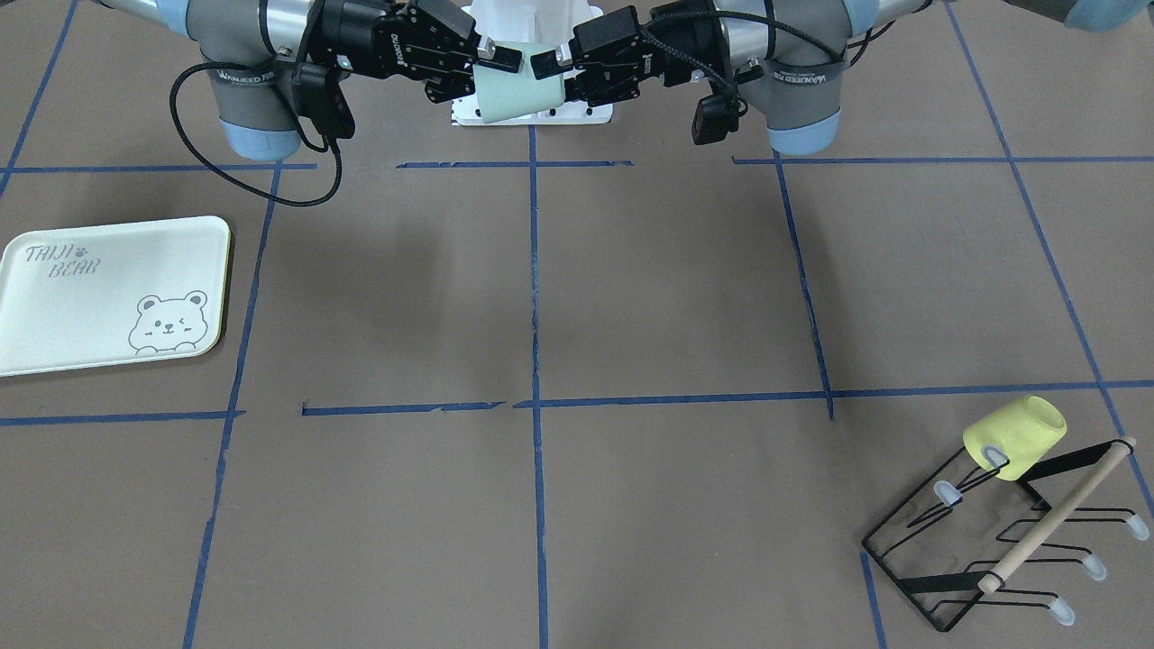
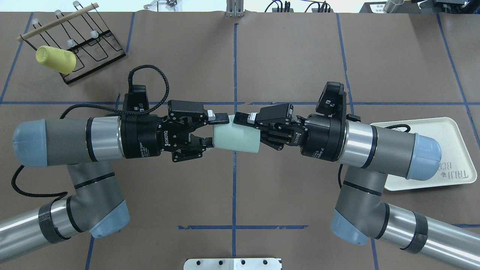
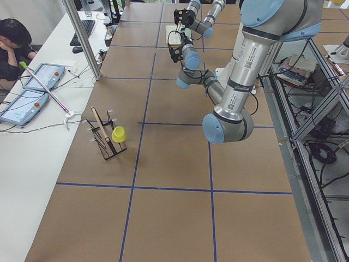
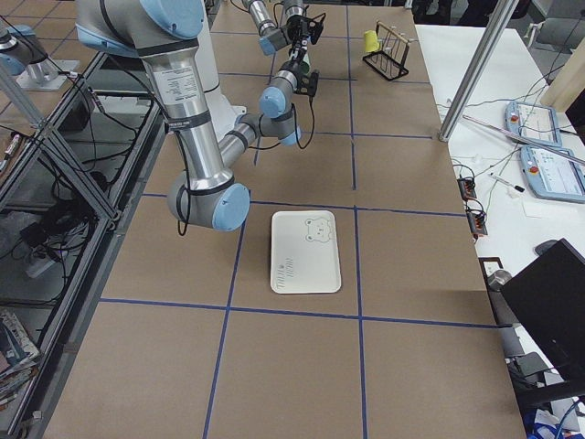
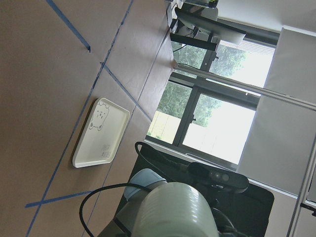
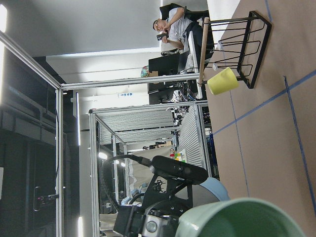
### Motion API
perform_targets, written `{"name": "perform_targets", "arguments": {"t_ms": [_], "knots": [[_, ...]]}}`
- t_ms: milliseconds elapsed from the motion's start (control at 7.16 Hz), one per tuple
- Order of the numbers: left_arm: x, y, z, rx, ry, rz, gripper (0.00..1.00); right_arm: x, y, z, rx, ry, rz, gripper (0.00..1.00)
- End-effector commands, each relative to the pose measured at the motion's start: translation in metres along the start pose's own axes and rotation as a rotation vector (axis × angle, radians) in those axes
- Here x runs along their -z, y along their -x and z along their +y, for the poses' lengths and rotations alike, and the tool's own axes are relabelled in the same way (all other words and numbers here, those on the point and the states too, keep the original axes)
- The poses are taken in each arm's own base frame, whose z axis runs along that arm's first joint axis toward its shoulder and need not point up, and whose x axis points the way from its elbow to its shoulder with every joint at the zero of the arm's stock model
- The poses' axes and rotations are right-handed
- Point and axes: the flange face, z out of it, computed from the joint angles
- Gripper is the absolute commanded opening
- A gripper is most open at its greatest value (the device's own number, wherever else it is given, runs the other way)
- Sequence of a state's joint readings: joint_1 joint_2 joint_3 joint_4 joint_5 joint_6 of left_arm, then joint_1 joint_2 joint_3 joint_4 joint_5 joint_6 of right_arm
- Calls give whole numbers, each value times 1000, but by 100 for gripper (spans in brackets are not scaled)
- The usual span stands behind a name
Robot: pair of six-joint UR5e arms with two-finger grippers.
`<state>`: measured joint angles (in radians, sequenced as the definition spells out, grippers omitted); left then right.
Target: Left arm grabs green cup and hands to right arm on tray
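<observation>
Overhead exterior, mid-frame: left tool (image 2: pixel 216 130) clamps the green cup and right tool (image 2: pixel 252 132) is still closing on it (image 2: pixel 236 139); early left release could drop it.

Two robot arms are showing, the left arm (image 2: pixel 67 137) and the right arm (image 2: pixel 378 150), each carrying one claw: left claw (image 2: pixel 213 131), right claw (image 2: pixel 253 132). Two cups are showing, one green cup (image 2: pixel 236 138) and one yellow cup (image 1: pixel 1014 437). One bear tray (image 1: pixel 90 306) and one wire cup rack (image 1: pixel 1055 517) are lying on the one desk (image 1: pixel 667 297). One seated operator (image 3: pixel 13 38) is showing
</observation>
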<state>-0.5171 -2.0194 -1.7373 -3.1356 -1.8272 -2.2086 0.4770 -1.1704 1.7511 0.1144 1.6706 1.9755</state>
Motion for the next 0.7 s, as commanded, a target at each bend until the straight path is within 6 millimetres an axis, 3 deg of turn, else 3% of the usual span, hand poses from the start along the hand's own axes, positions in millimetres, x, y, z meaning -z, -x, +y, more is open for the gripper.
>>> {"name": "perform_targets", "arguments": {"t_ms": [0,279,559], "knots": [[-1,2,-4,-10,-11,-8,100,0,1,0,3,1,-3,0],[8,-7,-27,-28,-60,-9,100,2,0,-1,4,0,0,0],[11,-11,-70,-32,-177,-49,100,5,-7,-6,6,-18,42,0]]}}
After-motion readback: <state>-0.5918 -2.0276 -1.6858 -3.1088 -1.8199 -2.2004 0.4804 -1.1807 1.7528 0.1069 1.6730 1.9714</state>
